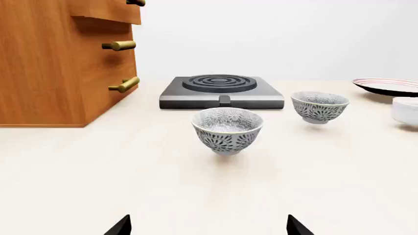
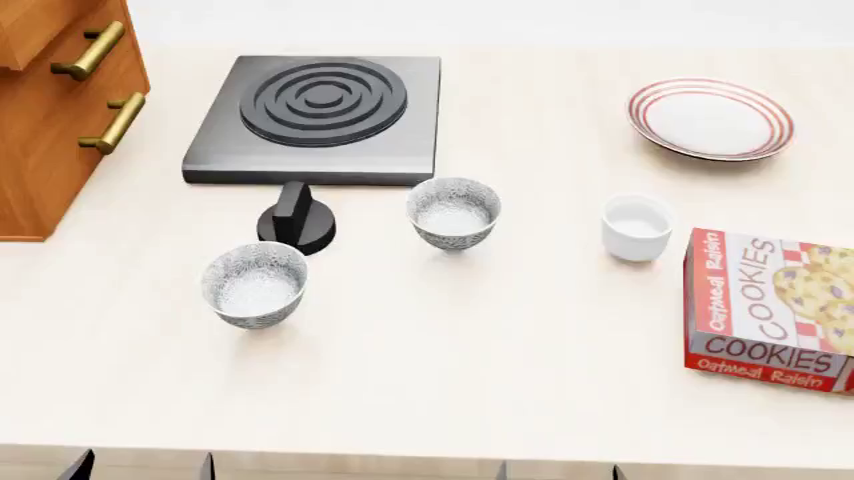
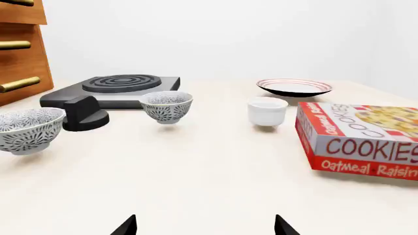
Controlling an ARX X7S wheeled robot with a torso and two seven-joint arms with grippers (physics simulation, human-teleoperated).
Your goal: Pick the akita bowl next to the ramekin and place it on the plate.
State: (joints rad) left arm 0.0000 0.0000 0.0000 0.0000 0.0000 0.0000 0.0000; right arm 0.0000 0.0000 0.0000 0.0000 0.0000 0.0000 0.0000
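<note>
The akita bowl (image 2: 454, 212) (image 3: 166, 106) (image 1: 319, 106), grey-and-white patterned, stands upright in front of the stove, left of the white ramekin (image 2: 637, 227) (image 3: 267, 111) (image 1: 406, 110). An identical twin bowl (image 2: 255, 284) (image 1: 227, 128) (image 3: 26, 128) sits nearer and further left. The red-ringed plate (image 2: 710, 118) (image 3: 294, 87) (image 1: 388, 86) lies at the back right. My left gripper (image 2: 142, 466) (image 1: 209, 227) is open and empty at the table's front edge, facing the twin bowl. Also at that front edge, my right gripper (image 2: 561, 470) (image 3: 203, 226) is open and empty, well short of the akita bowl.
A black hotplate (image 2: 318, 115) sits at the back, with a black knob (image 2: 299, 218) (image 3: 81, 113) in front of it between the two bowls. A wooden drawer cabinet (image 2: 54, 100) stands at the far left. A red cookie box (image 2: 774, 310) (image 3: 359, 139) lies right of the ramekin.
</note>
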